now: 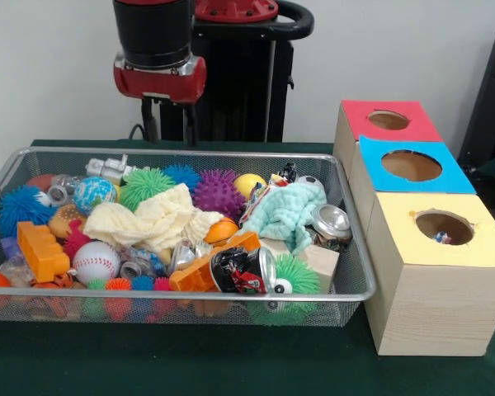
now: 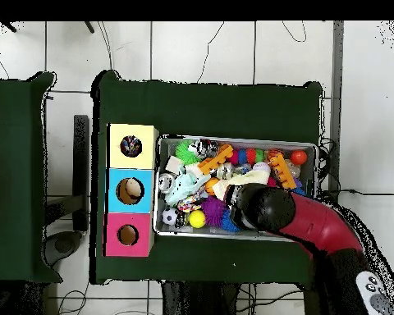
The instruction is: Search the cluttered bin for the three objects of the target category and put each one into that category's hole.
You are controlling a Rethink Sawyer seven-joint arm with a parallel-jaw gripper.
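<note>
A wire mesh bin [image 1: 346, 290] [image 2: 233, 139] holds a jumble of toys: spiky balls such as the purple one [image 1: 218, 193], a baseball [image 1: 96, 261], orange bricks [image 1: 41, 250], crushed cans [image 1: 246, 270], a cream cloth [image 1: 153, 221] and a mint cloth [image 1: 290, 212]. Beside the bin stand three wooden boxes with holes, topped red [image 1: 388, 120], blue [image 1: 411, 166] and yellow [image 1: 444, 227]. Something small shows inside the yellow hole. My gripper [image 1: 172, 132] hangs above the bin's far edge, holding nothing that I can see. In the overhead view the arm [image 2: 270, 209] covers the gripper.
The boxes [image 2: 130, 190] stand close against the bin's side on the green table [image 1: 231, 363]. A wooden block [image 1: 320, 259] and a green spiky ball [image 1: 293, 280] lie at the bin's near corner by the yellow box.
</note>
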